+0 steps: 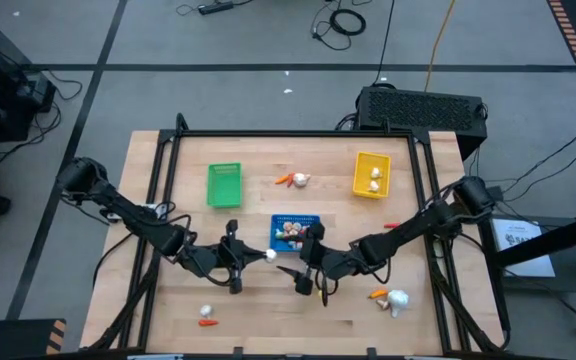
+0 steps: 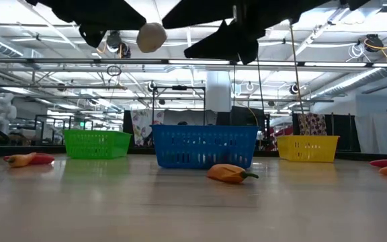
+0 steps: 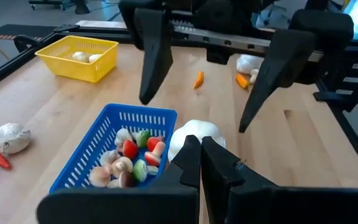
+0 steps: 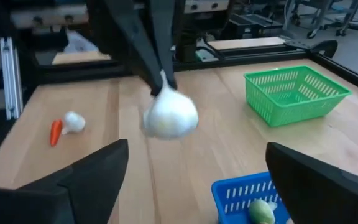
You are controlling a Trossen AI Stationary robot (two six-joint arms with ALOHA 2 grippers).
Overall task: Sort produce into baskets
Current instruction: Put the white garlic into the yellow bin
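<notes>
Left gripper (image 3: pixel 194 158) clamped on garlic bulb (image 3: pixel 194 134), frame center. Right gripper (image 4: pixel 194 171) spread wide. Blue basket (image 1: pixel 296 219) part-filled, yellow basket (image 1: pixel 371 173) has two bulbs, green basket (image 1: pixel 224 185) looks bare; strays left.

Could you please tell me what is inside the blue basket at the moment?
The blue basket holds a heap of small white, red and green produce. Its far end is bare; pieces beneath the heap cannot be seen.

arms: two, dark, jointed | left tool (image 1: pixel 259 256) | right tool (image 1: pixel 298 272): black tapered fingers
</notes>
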